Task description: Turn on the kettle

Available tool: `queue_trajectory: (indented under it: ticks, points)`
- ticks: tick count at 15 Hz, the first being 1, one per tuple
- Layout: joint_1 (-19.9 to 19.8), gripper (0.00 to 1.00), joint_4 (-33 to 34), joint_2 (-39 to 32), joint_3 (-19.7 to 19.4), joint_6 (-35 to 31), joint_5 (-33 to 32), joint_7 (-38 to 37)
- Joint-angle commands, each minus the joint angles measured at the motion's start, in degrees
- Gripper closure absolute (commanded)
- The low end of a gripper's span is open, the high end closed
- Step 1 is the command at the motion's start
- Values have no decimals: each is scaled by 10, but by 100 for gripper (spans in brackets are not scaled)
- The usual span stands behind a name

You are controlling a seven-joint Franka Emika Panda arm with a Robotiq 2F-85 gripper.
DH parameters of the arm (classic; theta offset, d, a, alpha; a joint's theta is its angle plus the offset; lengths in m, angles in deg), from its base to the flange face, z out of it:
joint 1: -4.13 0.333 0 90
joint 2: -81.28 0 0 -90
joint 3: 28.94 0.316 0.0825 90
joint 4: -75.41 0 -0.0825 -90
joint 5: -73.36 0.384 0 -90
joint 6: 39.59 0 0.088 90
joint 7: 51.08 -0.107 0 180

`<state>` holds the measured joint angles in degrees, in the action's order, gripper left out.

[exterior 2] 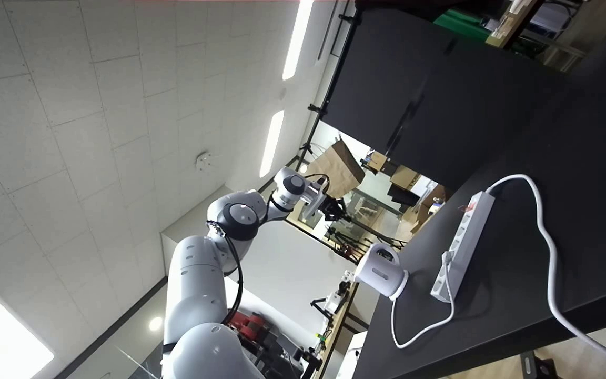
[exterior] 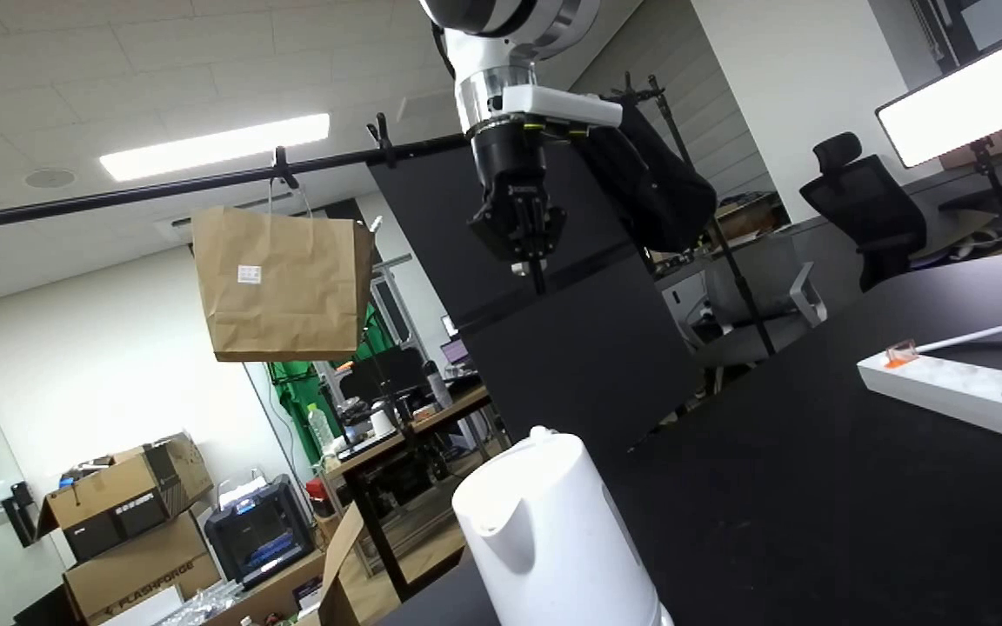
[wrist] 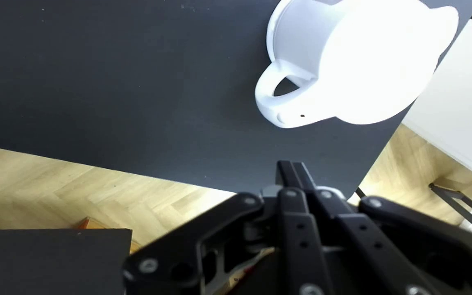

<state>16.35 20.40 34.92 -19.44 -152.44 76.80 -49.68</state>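
Observation:
The white kettle point(exterior: 566, 539) stands upright on the black table in both exterior views; it also shows whole with its cord point(exterior 2: 379, 273). In the wrist view the kettle point(wrist: 377, 61) is at the upper right, overexposed, with its looped handle point(wrist: 266, 94) pointing left. A small dark dot shows on the handle's top. I cannot make out a switch. My gripper point(exterior: 538, 276) is above the kettle and apart from it, also seen from the side point(exterior 2: 346, 217). In the wrist view its fingertips point(wrist: 295, 166) are pressed together with nothing between them.
A white power strip point(exterior 2: 463, 247) lies on the black table point(exterior 2: 518, 279) near the kettle. The kettle's white cord point(exterior 2: 424, 332) runs to it, and a thicker white cable point(exterior 2: 553, 263) leaves its far end. A paper bag point(exterior: 288, 287) hangs from a bar behind.

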Motion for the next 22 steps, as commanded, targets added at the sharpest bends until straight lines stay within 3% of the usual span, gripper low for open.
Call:
queue_trajectory:
  ticks: [1,17,22]
  points:
    - [0,99,1,0,0,0,0,0]
    - [0,100,1,0,0,1,0,1]
    - [-15,100,18,-23,20,-25,27,45]
